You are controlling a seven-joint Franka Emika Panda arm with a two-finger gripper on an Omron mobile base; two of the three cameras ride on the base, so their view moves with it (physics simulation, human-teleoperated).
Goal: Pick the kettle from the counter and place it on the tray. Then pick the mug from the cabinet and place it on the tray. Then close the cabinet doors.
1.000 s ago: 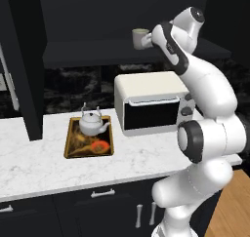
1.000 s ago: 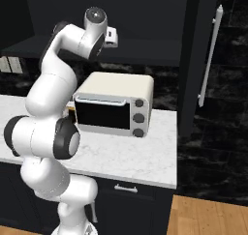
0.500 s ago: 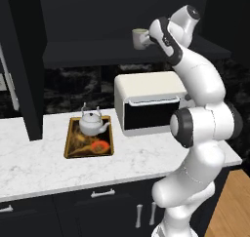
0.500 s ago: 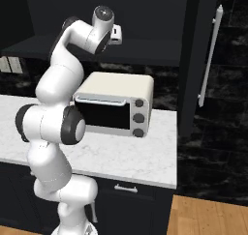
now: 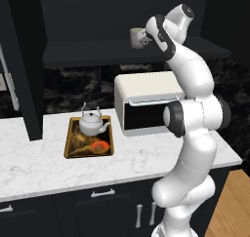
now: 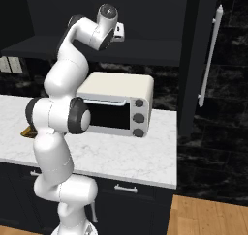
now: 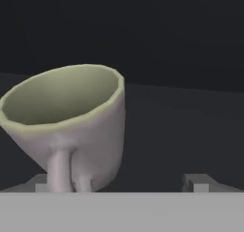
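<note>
While the gripper (image 7: 121, 182) stands with its jaws spread wide and the mug's handle between them, the mug (image 7: 71, 126) sits just ahead on the cabinet (image 5: 132, 53) shelf, offset toward one fingertip, its handle turned to the hand. That spread probably serves to straddle the mug's wall or handle before closing. Below, the kettle (image 5: 93, 124) already rests on the tray (image 5: 71, 146), which lies on the counter (image 5: 44, 165) beside the toaster oven (image 5: 146, 102). No brand, label or writing can be read anywhere.
</note>
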